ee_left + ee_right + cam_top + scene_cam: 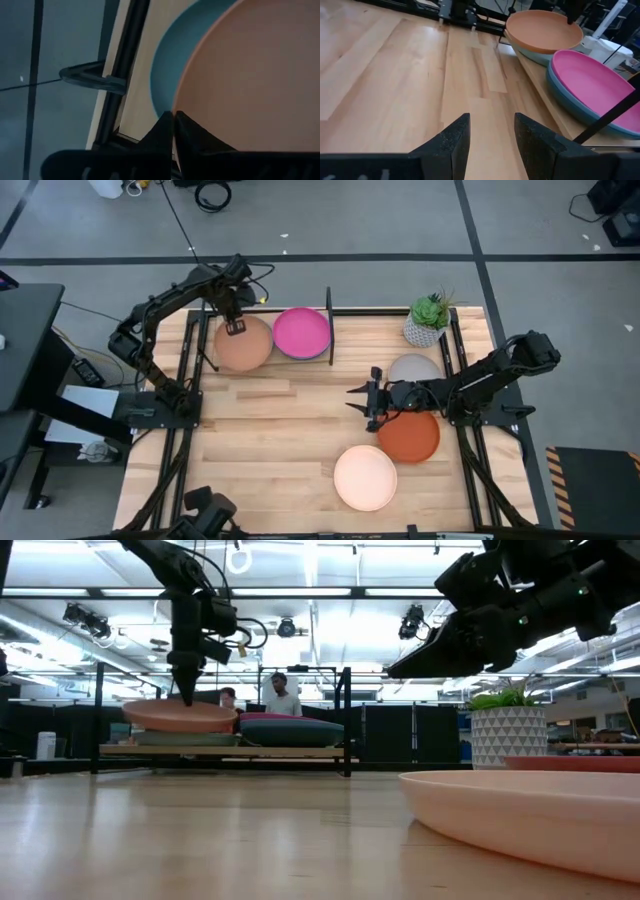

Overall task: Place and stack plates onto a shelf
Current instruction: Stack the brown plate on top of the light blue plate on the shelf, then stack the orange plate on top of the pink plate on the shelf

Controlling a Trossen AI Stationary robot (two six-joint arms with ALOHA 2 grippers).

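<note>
Two stacks on shelf (262, 374), upper centre: tan plate (243, 343), magenta plate (301, 332) topmost | left gripper (235, 326) pinching tan rim | right gripper (362, 401) open, empty | grey plate (412, 367), orange-red plate (410, 437), cream plate (365, 477) remain, lower right

Left pincer (236, 326) points down at the table's far edge, fingers pinched together — right pincer (366, 402) hovers mid-table, fingers apart.

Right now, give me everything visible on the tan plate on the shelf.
The tan plate is round, shallow and matte, plastic-looking, with nothing in it. It lies slightly tilted on top of a teal plate, at the left end of the shelf, beside the magenta plate. The left pincer stands upright at its far rim, fingers pinched shut on the edge. The right pincer is open and well away over the table.
</note>
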